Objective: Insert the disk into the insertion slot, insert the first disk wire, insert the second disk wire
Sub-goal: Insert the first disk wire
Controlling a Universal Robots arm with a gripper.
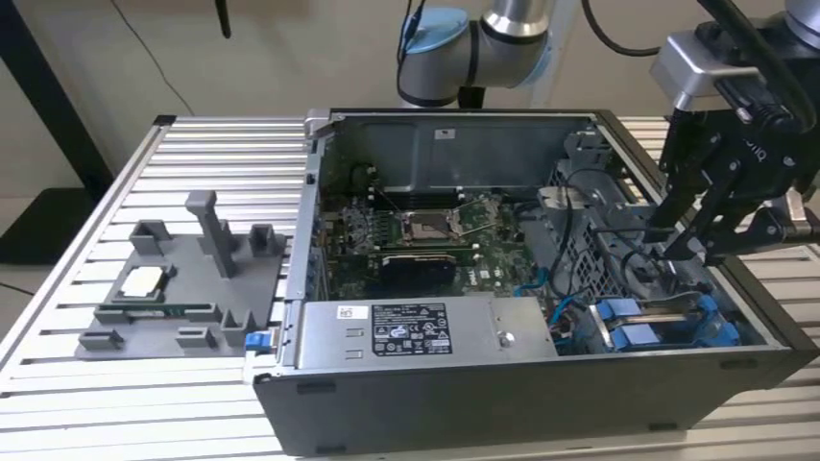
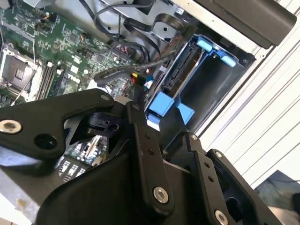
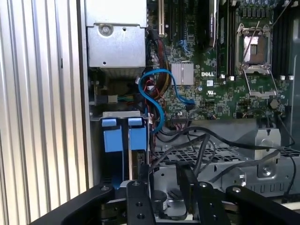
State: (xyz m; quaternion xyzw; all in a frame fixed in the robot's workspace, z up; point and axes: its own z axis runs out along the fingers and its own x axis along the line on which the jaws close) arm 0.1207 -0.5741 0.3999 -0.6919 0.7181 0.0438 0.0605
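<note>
In the exterior view the open computer case (image 1: 513,394) lies on the slatted table, and my black gripper (image 1: 698,252) hangs over its right end. The insertion slot (image 1: 717,331), a bay with blue fittings, sits just below the gripper. The disk's blue carrier (image 3: 137,138) stands edge-on in that slot (image 2: 206,70); its label is hidden. In both wrist views the gripper (image 3: 161,176) is open, its fingers apart with nothing between them. One fingertip (image 2: 140,96) is close to a black cable with yellow and red wires (image 2: 117,75). A blue data cable (image 3: 157,93) loops beside the carrier.
The green motherboard (image 1: 423,230) fills the case floor. A grey box with a black-and-white sticker (image 1: 423,331) lies along the near wall. Loose black cables (image 3: 211,140) cross a perforated metal plate. A grey fixture with parts (image 1: 180,288) stands on the table at the exterior view's left.
</note>
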